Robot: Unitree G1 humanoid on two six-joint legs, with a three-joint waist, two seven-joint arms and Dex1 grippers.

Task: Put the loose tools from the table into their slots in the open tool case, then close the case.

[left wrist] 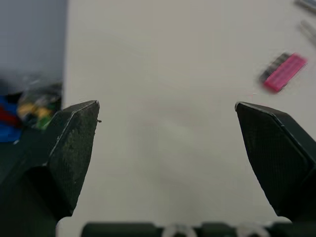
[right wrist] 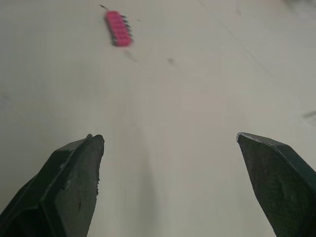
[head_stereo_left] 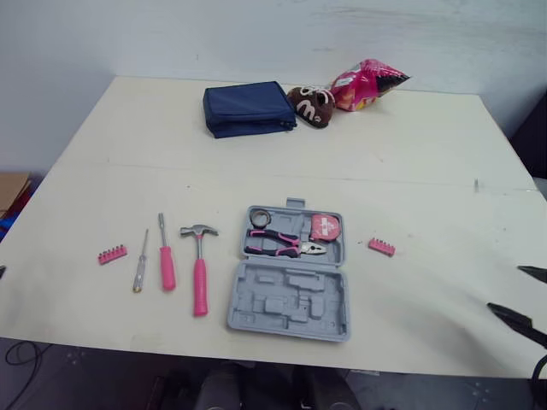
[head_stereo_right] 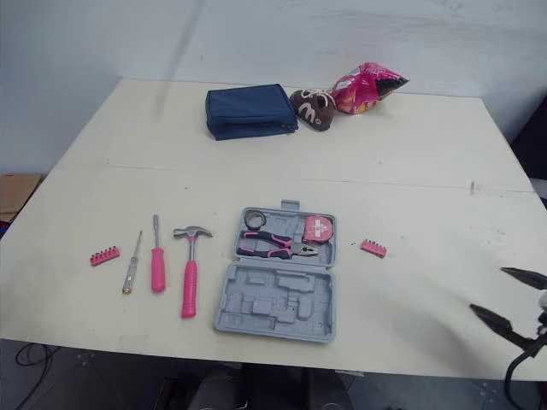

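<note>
The left gripper (left wrist: 168,104) and right gripper (right wrist: 168,137) both have fingers apart; the right should take the bit holder (right wrist: 118,28) right of the tool case (head_stereo_left: 291,303), pinching across its narrow width.

The pale table (head_stereo_left: 410,154) bore an open tool case (head_stereo_left: 291,295), hammer (head_stereo_left: 199,265), pink screwdriver (head_stereo_left: 166,256), slim screwdriver (head_stereo_left: 139,265), left bit strip (head_stereo_left: 112,254), right bit strip (head_stereo_left: 381,247), navy pouch (head_stereo_left: 248,108), brown shoe (head_stereo_left: 311,104) and pink bag (head_stereo_left: 366,84).
</note>
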